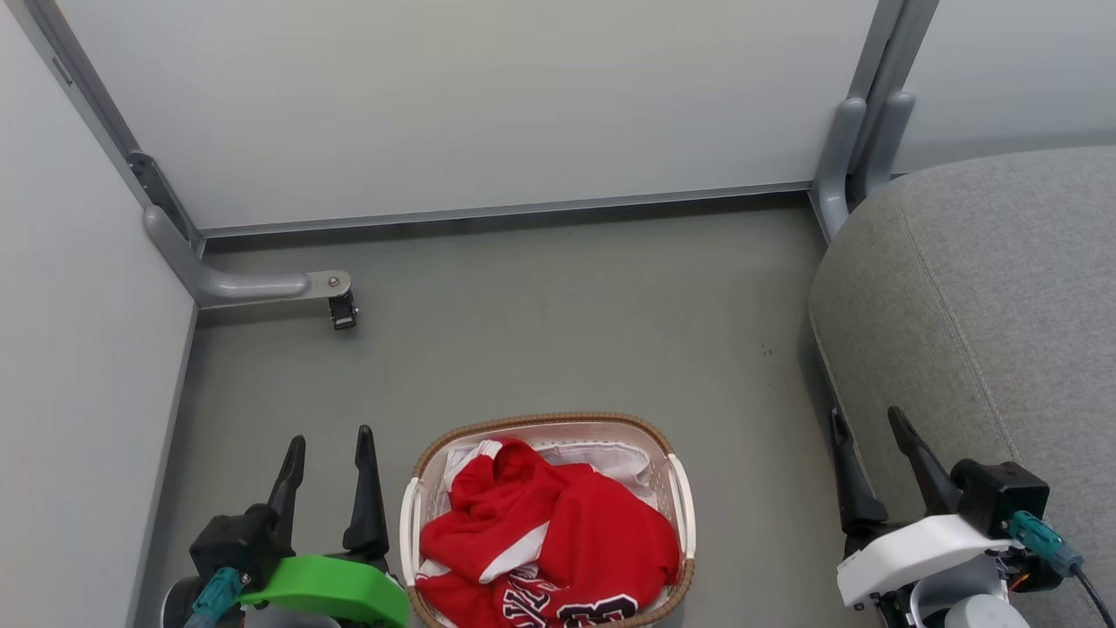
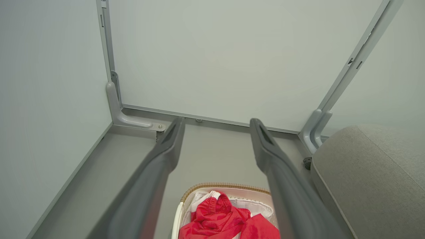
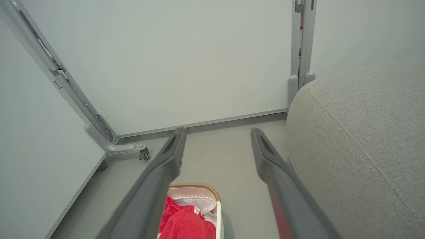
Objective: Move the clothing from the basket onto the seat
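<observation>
Red clothing (image 1: 540, 541) with white stripes and black-and-white lettering lies heaped in the basket (image 1: 418, 506), a cream perforated tub with a brown woven rim, on the floor at the bottom centre. The clothing (image 2: 225, 220) and basket rim (image 2: 225, 185) also show low in the left wrist view, and again the clothing (image 3: 186, 224) in the right wrist view. The grey seat (image 1: 985, 305) fills the right side. My left gripper (image 1: 330, 447) is open left of the basket, empty. My right gripper (image 1: 867, 423) is open at the seat's front edge, empty.
Pale partition panels close off the back and left. A grey bracket foot with a small caster (image 1: 340, 310) juts out at the back left, and a grey post (image 1: 850, 148) stands at the back right by the seat. Bare grey floor (image 1: 567, 323) lies beyond the basket.
</observation>
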{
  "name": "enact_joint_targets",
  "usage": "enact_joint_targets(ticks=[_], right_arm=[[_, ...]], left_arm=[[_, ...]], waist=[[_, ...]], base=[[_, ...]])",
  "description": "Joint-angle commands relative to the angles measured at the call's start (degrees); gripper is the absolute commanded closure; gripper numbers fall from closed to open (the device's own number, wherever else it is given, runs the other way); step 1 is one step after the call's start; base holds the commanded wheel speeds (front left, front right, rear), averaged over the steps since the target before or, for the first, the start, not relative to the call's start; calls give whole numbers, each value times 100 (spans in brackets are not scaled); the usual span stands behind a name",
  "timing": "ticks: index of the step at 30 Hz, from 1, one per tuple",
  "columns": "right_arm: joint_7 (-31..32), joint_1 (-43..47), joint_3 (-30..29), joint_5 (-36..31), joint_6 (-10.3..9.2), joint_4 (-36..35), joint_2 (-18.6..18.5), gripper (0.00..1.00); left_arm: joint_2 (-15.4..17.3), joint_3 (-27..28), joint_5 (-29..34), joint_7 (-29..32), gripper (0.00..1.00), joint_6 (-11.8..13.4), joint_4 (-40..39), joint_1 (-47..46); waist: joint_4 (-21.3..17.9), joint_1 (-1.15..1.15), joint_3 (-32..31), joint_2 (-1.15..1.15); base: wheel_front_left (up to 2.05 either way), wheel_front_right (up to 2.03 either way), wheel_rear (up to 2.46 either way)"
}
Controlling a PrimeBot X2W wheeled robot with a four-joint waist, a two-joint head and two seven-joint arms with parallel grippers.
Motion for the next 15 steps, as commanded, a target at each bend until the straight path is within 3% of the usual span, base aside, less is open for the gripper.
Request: enact_joint_targets(ticks=[1, 15], right_arm=[[-51, 37, 12, -153, 2, -46, -32, 0], [-206, 56, 74, -811, 2, -46, -40, 0]], left_arm=[[37, -21, 163, -53, 0, 19, -8, 34], [41, -153, 638, -214, 0, 46, 127, 43]], waist=[[1, 0, 1, 0], [13, 0, 32, 0]], base=[[0, 0, 0], [0, 0, 0]])
